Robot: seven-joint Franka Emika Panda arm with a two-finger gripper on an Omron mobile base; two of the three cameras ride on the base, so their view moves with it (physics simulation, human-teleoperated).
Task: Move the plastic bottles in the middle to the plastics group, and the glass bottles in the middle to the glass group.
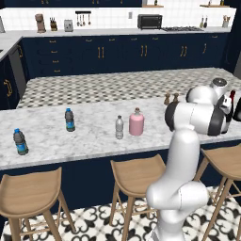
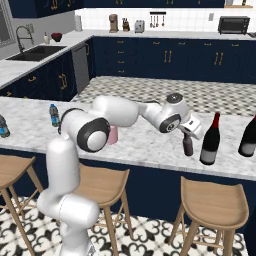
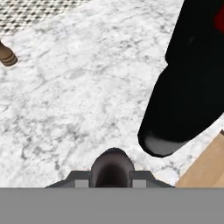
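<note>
We saw tool pinched on neck of small dark brown bottle, base on marble surface, just beside tall wine bottle. We judged glass: stiff, slick, breakable, light. Neck grip fine; set down gently, avoid knocking neighbour. Pink bottle, clear white-capped bottle stood mid-surface.
</note>
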